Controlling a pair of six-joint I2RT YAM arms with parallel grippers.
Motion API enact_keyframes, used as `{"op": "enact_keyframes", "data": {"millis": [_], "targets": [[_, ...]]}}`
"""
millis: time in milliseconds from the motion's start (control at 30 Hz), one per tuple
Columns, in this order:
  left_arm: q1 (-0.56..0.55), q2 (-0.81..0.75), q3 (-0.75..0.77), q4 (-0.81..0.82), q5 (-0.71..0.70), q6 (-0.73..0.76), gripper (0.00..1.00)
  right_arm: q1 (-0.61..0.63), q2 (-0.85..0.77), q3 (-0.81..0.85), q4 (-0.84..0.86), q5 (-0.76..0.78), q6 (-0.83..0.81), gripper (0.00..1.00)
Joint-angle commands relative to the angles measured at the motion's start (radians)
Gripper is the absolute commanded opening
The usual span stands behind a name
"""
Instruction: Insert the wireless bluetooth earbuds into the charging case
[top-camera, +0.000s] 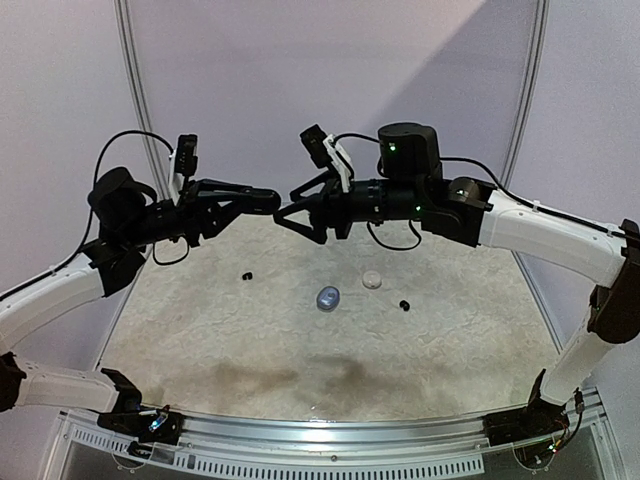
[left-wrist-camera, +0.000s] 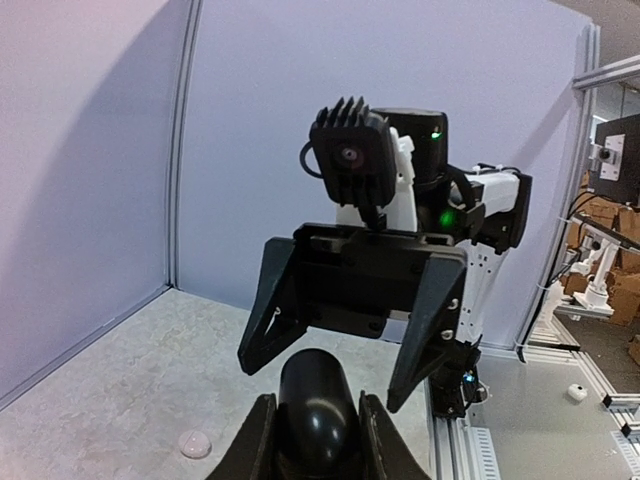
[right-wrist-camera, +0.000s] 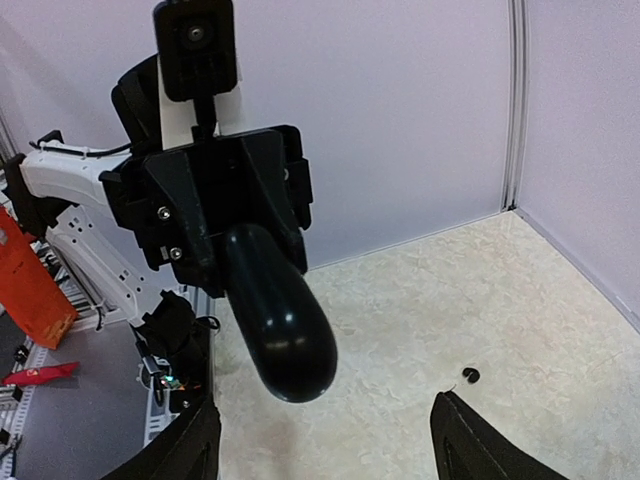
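Left gripper (top-camera: 266, 200) pinching black charging case (right-wrist-camera: 281, 322) upper centre, right gripper (right-wrist-camera: 330, 447) spread wide opposite, black earbud (top-camera: 247, 274) on table (top-camera: 200, 345) below.

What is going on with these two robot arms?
The left gripper holds a glossy black rounded case in mid-air, jaws shut on it. The right gripper faces it with jaws open and empty. One tiny black earbud, a second black earbud, a white rounded piece and a silvery-grey rounded piece lie on the speckled table below.
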Motion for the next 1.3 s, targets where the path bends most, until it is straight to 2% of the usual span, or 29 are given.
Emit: {"op": "enact_keyframes", "data": {"millis": [0,167,367,633,767,967,1100,1167,1267], "targets": [[-0.035,-0.056,-0.039,0.015,-0.011,-0.002,0.00,-0.001,-0.022,0.028,0.009,-0.092,0.022,0.71],[-0.081,-0.100,-0.079,0.044,-0.072,-0.039,0.00,0.001,0.003,0.050,0.027,-0.145,0.089,0.68],[-0.132,-0.155,-0.148,0.101,-0.155,-0.054,0.00,0.041,0.019,0.069,0.043,-0.166,0.087,0.69],[-0.157,-0.213,-0.189,0.118,-0.225,-0.073,0.00,0.056,0.075,0.132,-0.005,-0.279,0.128,0.50],[-0.158,-0.213,-0.190,0.125,-0.227,-0.074,0.00,0.060,0.095,0.156,-0.025,-0.281,0.129,0.45],[-0.158,-0.202,-0.186,0.123,-0.222,-0.089,0.00,0.062,0.096,0.157,0.006,-0.285,0.135,0.30],[-0.161,-0.190,-0.178,0.122,-0.217,-0.093,0.00,0.069,0.101,0.158,0.000,-0.296,0.141,0.14],[-0.162,-0.185,-0.176,0.118,-0.215,-0.094,0.00,0.070,0.100,0.155,0.000,-0.296,0.142,0.01],[-0.163,-0.185,-0.173,0.106,-0.221,-0.093,0.00,0.070,0.091,0.145,0.001,-0.286,0.142,0.00]]}}
